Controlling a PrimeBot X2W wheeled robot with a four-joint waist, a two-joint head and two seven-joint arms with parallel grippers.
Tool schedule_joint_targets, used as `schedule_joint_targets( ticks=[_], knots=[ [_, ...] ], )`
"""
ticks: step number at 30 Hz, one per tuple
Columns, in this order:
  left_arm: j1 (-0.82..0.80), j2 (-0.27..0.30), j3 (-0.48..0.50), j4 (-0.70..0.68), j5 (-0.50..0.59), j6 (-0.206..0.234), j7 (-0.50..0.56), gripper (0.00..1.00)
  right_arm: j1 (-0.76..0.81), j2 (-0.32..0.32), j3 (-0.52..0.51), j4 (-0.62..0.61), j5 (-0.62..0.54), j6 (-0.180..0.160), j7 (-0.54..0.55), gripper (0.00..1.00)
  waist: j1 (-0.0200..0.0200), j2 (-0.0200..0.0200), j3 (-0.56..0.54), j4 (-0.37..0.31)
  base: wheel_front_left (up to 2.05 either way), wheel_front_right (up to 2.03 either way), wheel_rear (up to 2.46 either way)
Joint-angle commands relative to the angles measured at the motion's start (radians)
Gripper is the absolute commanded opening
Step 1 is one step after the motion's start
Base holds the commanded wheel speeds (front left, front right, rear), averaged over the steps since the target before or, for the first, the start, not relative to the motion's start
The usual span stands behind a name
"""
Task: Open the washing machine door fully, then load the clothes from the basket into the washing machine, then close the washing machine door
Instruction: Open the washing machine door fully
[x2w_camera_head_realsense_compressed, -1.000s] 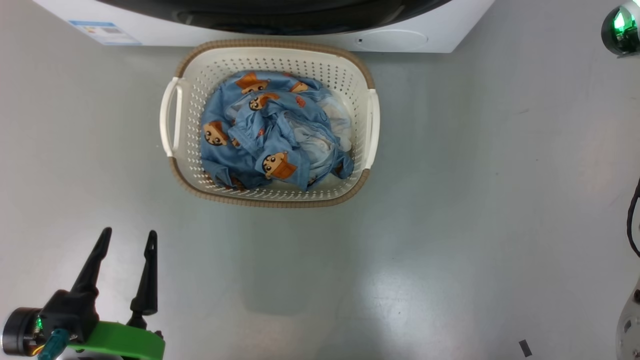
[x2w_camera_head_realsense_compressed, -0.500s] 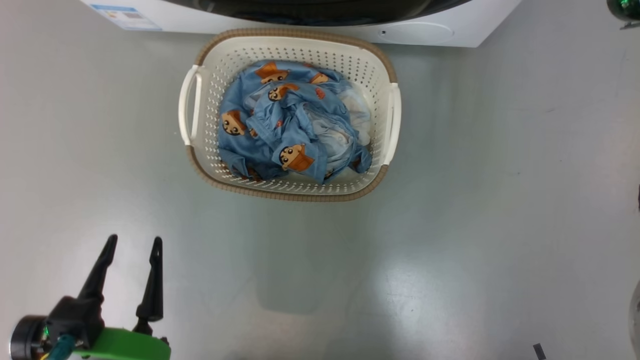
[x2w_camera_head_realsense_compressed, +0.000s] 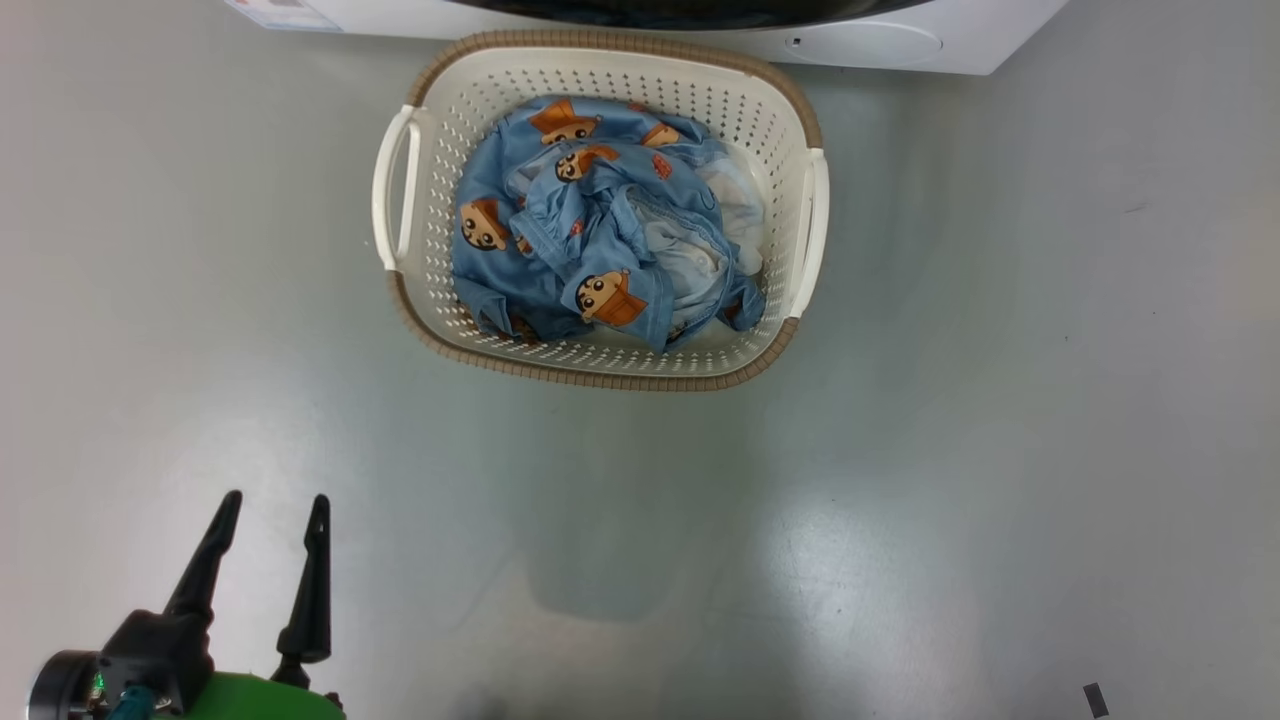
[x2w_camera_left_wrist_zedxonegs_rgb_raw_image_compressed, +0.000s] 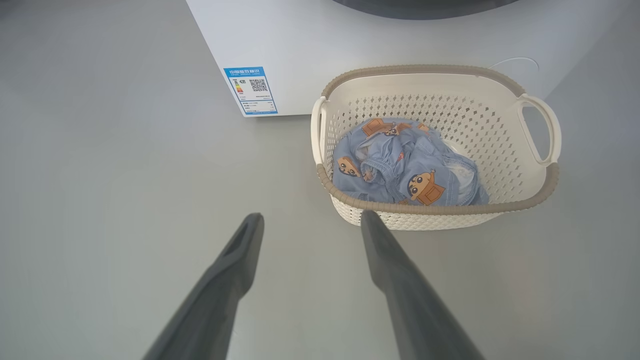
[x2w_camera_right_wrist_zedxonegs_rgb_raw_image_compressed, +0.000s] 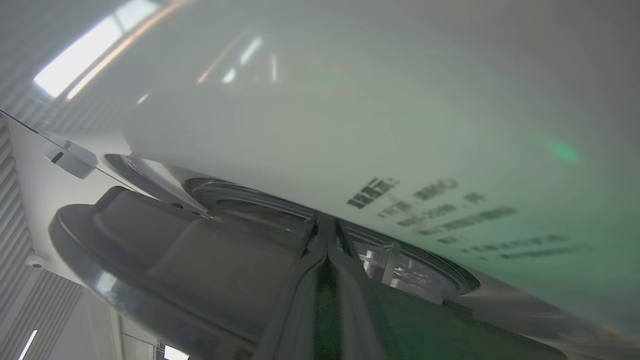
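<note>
1. Versus a second ago, the whole head view has shifted, so the camera moved, not the things. The basket (x2w_camera_head_realsense_compressed: 600, 378) now sits higher and further right in that view, and less of the washing machine (x2w_camera_head_realsense_compressed: 900, 45) shows along the top edge. The clothes (x2w_camera_head_realsense_compressed: 600, 230) lie heaped the same way.
2. The left gripper (x2w_camera_head_realsense_compressed: 276, 498) is at about the same spot at lower left as before. Its jaws are spread wide and hold nothing. It hangs over bare floor (x2w_camera_head_realsense_compressed: 900, 450), well apart from the basket.
3. In the left wrist view the left gripper (x2w_camera_left_wrist_zedxonegs_rgb_raw_image_compressed: 311, 216) points at the basket's near left corner. One fingertip overlaps the rim in the picture; I can't tell if it touches.
4. The right gripper (x2w_camera_right_wrist_zedxonegs_rgb_raw_image_compressed: 327, 222) has its fingers pressed together with nothing between them. The tips point at the seam where the dark washing machine door (x2w_camera_right_wrist_zedxonegs_rgb_raw_image_compressed: 175, 250) meets the white front panel. I can't tell if they touch it.
5. The clothes are in the basket: blue bear print on top, white cloth at the right side.
6. The basket stands on the floor just in front of the machine, under the door's lower edge (x2w_camera_head_realsense_compressed: 700, 12), between robot and machine.
7. Also in view: a blue label sticker (x2w_camera_left_wrist_zedxonegs_rgb_raw_image_compressed: 251, 91) at the machine's lower left corner, a round flap (x2w_camera_head_realsense_compressed: 865, 42) at its lower right, and a small dark mark (x2w_camera_head_realsense_compressed: 1095, 698) on the floor.
</note>
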Motion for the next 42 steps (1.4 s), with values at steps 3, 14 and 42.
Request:
schedule_joint_targets(
  ticks=[3,14,42],
  knots=[
    [0.039,0.015,0.031,-0.010,-0.009,-0.002,-0.006,1.00,-0.022,0.002,0.030,-0.017,-0.014,0.002,0.013,0.00,0.0000,0.0000,-0.001,0.002,0.00,0.00,0.00],
    [0.028,0.006,0.030,-0.008,-0.010,-0.002,-0.006,1.00,-0.035,-0.015,0.071,0.000,-0.005,0.002,0.020,0.00,0.0000,0.0000,-0.009,0.008,0.00,0.00,0.00],
    [0.013,0.007,0.064,-0.018,-0.004,-0.002,-0.006,1.00,0.018,-0.011,0.130,-0.029,0.048,0.002,0.101,0.00,0.0000,0.0000,-0.031,-0.054,0.00,0.00,0.00]
  ],
)
